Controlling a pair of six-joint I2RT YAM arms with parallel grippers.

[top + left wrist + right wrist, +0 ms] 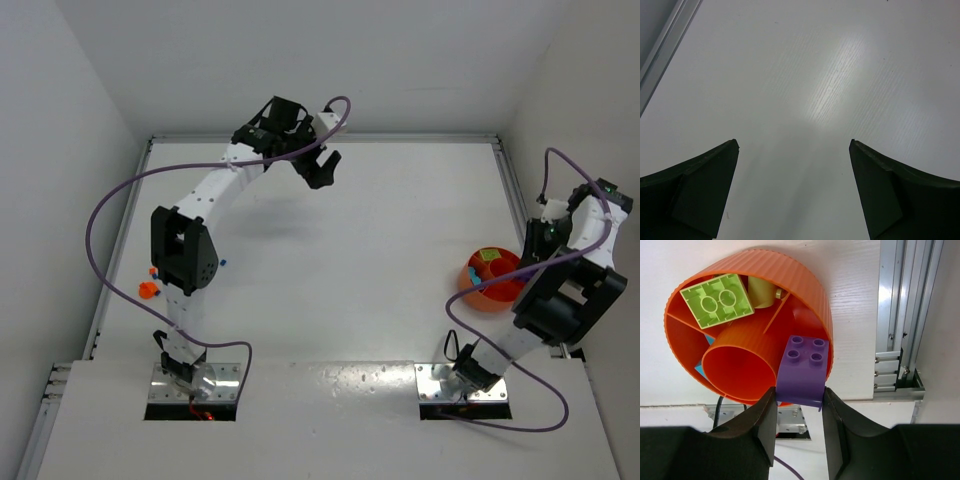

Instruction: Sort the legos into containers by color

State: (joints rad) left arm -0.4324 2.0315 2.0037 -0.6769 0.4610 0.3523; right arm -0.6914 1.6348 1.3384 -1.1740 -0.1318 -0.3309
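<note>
We have the right jaws clamped on the purple lego (802, 371), the orange bowl (805, 285) lying just ahead of their tips, while the left jaws gape wide, well away

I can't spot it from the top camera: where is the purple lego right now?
In the right wrist view, the purple lego is clamped in the right gripper, at the rim of the orange bowl on the side nearest the aluminium rail.

One bowl (805, 285), at least four legos (802, 375)
</note>
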